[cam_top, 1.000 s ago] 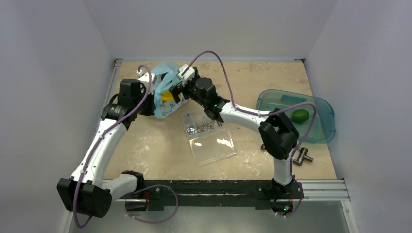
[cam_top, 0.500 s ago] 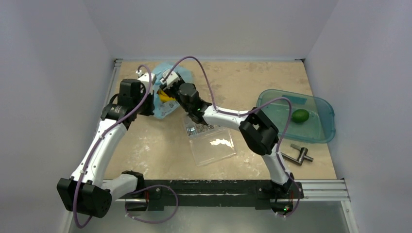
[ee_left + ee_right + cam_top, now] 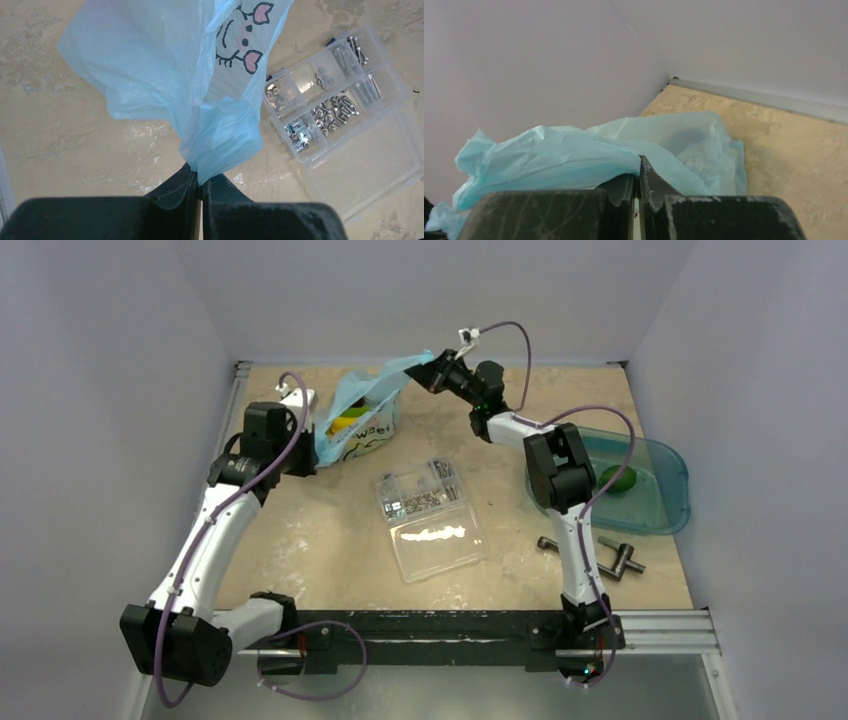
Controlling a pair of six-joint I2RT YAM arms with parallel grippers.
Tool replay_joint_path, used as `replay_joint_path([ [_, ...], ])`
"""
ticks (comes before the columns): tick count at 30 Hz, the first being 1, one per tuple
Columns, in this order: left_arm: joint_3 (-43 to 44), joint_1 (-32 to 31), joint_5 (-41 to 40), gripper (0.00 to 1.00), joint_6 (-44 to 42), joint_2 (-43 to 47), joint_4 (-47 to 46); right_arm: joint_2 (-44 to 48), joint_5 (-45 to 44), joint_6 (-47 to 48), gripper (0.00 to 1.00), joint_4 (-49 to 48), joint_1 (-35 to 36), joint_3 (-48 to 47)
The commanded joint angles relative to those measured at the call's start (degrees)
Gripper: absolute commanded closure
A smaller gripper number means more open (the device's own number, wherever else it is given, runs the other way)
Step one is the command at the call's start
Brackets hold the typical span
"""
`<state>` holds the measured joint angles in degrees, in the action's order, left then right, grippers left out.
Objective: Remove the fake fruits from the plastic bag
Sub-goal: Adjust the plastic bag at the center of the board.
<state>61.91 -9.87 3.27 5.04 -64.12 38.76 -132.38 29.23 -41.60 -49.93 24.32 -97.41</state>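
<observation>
The light-blue plastic bag (image 3: 372, 418) hangs stretched between both grippers at the back left of the table. My left gripper (image 3: 312, 447) is shut on its near-left edge; the left wrist view shows the film (image 3: 165, 65) pinched in the jaws (image 3: 201, 177). My right gripper (image 3: 426, 369) is shut on the far-right edge and raised toward the back wall, with blue film (image 3: 549, 160) bunched over its jaws (image 3: 636, 175). A yellow fruit (image 3: 346, 426) and a bit of green show through the bag's mouth. One green fruit (image 3: 618, 479) lies in the teal tray (image 3: 668, 502).
A clear plastic box (image 3: 430, 518) with screws in its compartments lies open mid-table, also seen under the bag (image 3: 330, 107). A grey T-shaped metal tool (image 3: 610, 556) lies at the right front. Walls close in the back and both sides.
My right gripper has shut on the bag's edge and swung back and to the right, pulling the bag open and taut. The left arm has stayed where it was.
</observation>
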Motion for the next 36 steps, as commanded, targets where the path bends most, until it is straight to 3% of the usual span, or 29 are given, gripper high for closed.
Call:
replay_joint_path([
  [1,-0.56,1.25,5.87,1.00,0.67,-0.55,-3.38,-1.20,10.61,-19.58,1.00,-7.49,0.42,0.19],
  [4,0.05,1.26,10.91,1.00,0.62,-2.12,-3.47,1.48,9.43,-15.94,1.00,-1.01,0.71,2.15],
  [8,1.15,1.26,13.12,1.00,0.60,-3.99,-2.38,10.39,2.04,-7.46,0.70,17.33,0.67,6.31],
  [10,1.28,1.26,14.15,1.00,0.67,-4.17,-2.42,14.24,0.65,-3.72,0.62,22.04,1.13,8.17],
  [14,1.75,1.26,15.93,1.00,0.94,-4.28,-2.38,22.23,-2.68,0.51,0.36,29.85,1.47,14.55],
  [18,2.06,1.26,16.53,1.00,1.07,-4.26,-2.02,31.28,-9.29,2.50,0.26,30.94,4.03,25.27],
  [23,2.33,1.26,16.81,1.00,1.04,-4.11,-1.67,38.98,-14.27,-1.66,0.27,23.36,9.26,36.51],
  [27,2.30,1.26,16.77,1.00,1.03,-3.82,-1.57,37.89,-17.89,-4.00,0.35,17.93,16.26,37.12],
  [36,2.12,1.09,16.17,1.00,1.20,-4.06,-1.62,26.01,-24.62,-14.77,0.76,10.83,19.40,27.99],
])
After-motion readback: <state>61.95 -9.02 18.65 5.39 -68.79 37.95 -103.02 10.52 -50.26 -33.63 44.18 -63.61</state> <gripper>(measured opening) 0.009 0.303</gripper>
